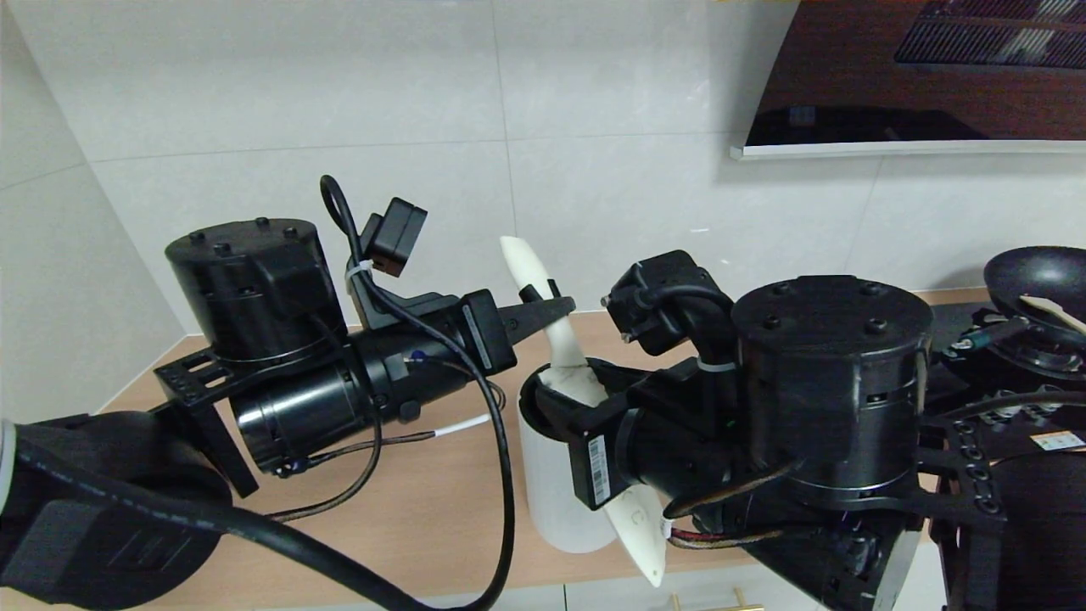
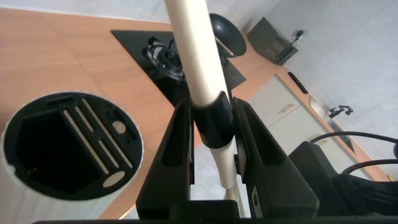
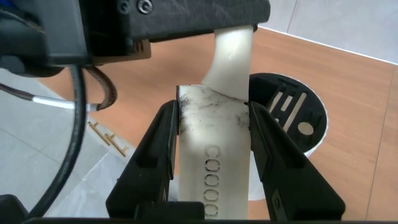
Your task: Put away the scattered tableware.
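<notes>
A white knife hangs tilted over the counter, held by both grippers. My left gripper (image 1: 550, 310) is shut on its slim handle (image 2: 198, 62), at a black band. My right gripper (image 1: 585, 395) is shut on the wider, scuffed blade end (image 3: 214, 155), whose tip points down past the counter's front edge. Just under and behind the knife stands a white cylindrical utensil holder (image 1: 556, 501) with a black slotted insert (image 2: 68, 146) (image 3: 292, 112). In the right wrist view the left gripper (image 3: 186, 18) sits just beyond the blade.
The wooden counter (image 1: 407, 509) runs to a tiled wall. A black hob with a wok (image 1: 1039, 276) holding a wooden utensil stands at the right, under a dark range hood (image 1: 899, 85). Cabinet handles (image 1: 713, 604) show below the front edge. Loose cables hang from the left arm.
</notes>
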`<state>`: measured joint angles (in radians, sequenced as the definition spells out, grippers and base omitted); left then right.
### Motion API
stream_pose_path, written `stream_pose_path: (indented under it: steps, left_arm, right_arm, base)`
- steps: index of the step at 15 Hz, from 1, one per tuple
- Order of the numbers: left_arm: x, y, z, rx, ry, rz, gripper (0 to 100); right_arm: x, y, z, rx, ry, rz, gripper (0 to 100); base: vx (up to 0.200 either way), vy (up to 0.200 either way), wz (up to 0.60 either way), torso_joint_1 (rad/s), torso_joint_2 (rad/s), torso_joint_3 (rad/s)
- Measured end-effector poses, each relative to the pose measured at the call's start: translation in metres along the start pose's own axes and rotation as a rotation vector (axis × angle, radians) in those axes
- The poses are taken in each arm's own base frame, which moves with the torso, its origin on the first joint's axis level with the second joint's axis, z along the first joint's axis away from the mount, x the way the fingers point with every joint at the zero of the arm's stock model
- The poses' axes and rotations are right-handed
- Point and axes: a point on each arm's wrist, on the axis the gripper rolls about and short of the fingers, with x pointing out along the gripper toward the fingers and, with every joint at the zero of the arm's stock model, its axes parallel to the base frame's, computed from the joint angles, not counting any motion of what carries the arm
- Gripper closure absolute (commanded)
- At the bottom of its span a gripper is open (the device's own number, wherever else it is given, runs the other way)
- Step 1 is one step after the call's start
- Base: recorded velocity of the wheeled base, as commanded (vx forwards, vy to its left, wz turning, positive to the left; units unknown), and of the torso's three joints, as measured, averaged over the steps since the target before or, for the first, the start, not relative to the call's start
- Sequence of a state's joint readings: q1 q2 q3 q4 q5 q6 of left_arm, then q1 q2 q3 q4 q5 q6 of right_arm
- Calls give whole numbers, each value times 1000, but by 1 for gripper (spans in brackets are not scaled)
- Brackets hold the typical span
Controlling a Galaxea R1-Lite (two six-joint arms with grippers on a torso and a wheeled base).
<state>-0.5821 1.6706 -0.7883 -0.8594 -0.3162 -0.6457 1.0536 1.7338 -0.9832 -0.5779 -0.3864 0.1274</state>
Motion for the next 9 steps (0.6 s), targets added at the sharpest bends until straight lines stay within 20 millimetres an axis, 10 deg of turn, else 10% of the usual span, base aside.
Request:
stream_pose_path:
  steps: [2, 3, 9]
  left_arm:
    - [0, 0, 1, 2, -14, 7, 100]
    - [-1, -1, 1, 3, -16, 7, 100]
    - [-4, -5, 6, -12, -42, -10, 100]
  right_arm:
    - [0, 0, 0, 1, -2, -2, 100]
    - [0, 0, 1, 2, -3, -2, 0]
    - [-5, -1, 8, 34, -36, -3, 0]
  base:
    - [0, 0, 0, 0, 0, 0]
    - [0, 0, 0, 0, 0, 0]
    - [0, 0, 0, 0, 0, 0]
